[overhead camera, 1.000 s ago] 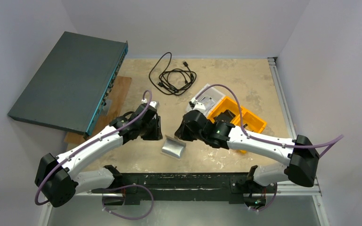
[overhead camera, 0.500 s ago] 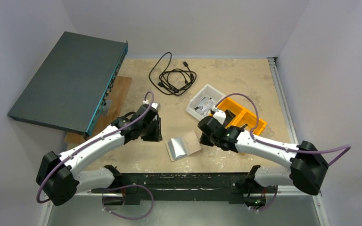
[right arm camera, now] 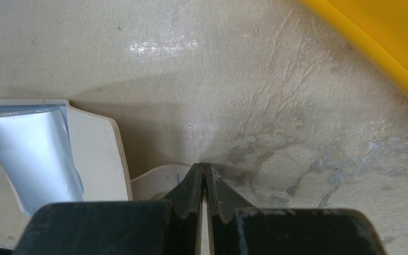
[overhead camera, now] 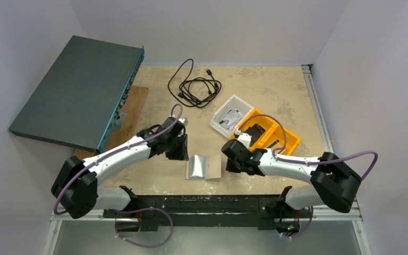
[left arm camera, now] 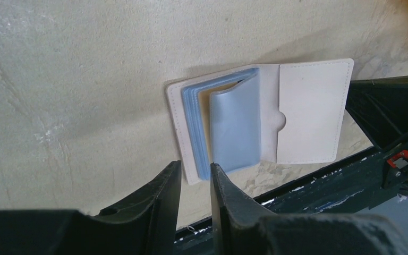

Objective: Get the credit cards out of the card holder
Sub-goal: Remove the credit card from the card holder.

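Overhead view: a worn sand-coloured table (overhead camera: 276,95) enclosed by plain white walls (overhead camera: 207,26), with a metal rail (overhead camera: 319,119) along its right edge and a black bar (overhead camera: 202,203) across the near edge, where both arms are mounted. The tabletop is mottled, scuffed and stained.

The card holder (overhead camera: 203,167) lies open and flat on the table near the front edge, between the two grippers. The left wrist view shows its cream cover spread out, a stack of blue-grey sleeves fanned on one half, and a cream pocket with a rounded notch on the other.

The left gripper (left arm camera: 195,172) sits just beside the holder's left edge. Its jaws are narrowly apart, and a corner of the cover shows in the gap; contact cannot be determined.

The right gripper (right arm camera: 206,169) sits low at the holder's right edge. Its jaws are drawn together to a thin slit, and a cream flap lies against one finger; whether the flap is pinched cannot be determined.

Also on the table:
- Far left: a dark flat box (overhead camera: 77,93), tilted, partly over a wooden board (overhead camera: 135,109).
- Far centre: a coiled black cable (overhead camera: 195,85).
- Right of centre: a white tray (overhead camera: 215,118) touching an orange bin (overhead camera: 292,139).
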Robot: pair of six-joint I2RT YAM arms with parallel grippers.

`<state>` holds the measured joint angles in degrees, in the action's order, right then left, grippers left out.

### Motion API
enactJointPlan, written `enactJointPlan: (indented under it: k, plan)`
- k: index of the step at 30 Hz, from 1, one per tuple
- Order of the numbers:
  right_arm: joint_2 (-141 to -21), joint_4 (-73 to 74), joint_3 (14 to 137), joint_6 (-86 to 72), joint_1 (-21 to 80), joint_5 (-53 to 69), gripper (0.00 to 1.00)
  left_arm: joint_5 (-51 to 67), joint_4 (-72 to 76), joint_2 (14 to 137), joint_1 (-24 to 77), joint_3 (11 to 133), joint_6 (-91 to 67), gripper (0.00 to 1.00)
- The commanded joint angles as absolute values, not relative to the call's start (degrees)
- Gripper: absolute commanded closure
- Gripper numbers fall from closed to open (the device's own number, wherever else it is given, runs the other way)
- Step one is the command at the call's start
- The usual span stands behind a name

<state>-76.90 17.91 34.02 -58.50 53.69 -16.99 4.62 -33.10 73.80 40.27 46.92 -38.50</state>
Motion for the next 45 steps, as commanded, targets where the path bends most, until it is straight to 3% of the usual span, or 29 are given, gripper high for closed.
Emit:
enactJointPlan:
  k: [1, 7, 8, 12, 15, 24, 32, 45]
  plan:
    - [-78.54, 16.52, 33.78, -57.7, 54.01, -16.03, 1.0, 6.28, -28.82, 76.77, 40.44, 47.65, -40.01, 0.74]
    - [-75.47, 18.76, 34.04, -56.45, 54.06, -15.59, 1.0, 7.02, -27.29, 80.85, 40.73, 49.05, -40.24, 0.72]
    - [-74.3, 19.39, 34.33, -56.09, 54.02, -15.78, 0.97, 7.01, -27.13, 80.95, 40.7, 49.04, -40.25, 0.72]
    - [-68.97, 23.36, 37.62, -54.13, 53.99, -16.45, 0.67, 6.9, -27.14, 81.55, 40.69, 49.06, -40.25, 0.72]
    - [-67.34, 26.79, 42.06, -52.08, 54.07, -18.74, 0.61, 6.72, -27.22, 81.67, 40.7, 49.08, -40.1, 0.72]
    - [-70.03, 25.66, 51.92, -48.89, 57.16, -15.1, 0.62, 5.68, -27.83, 81.13, 40.7, 49.07, -39.73, 0.73]
    - [-78.15, 17.61, 46.88, -49.89, 56.45, -10.44, 0.86, 4.13, -28.62, 80.69, 40.7, 49.37, -39.74, 0.74]
    - [-83.94, 10.0, 38.72, -50.33, 55.31, -7.61, 0.92, 3.8, -28.33, 85.03, 40.9, 51.72, -38.61, 0.91]
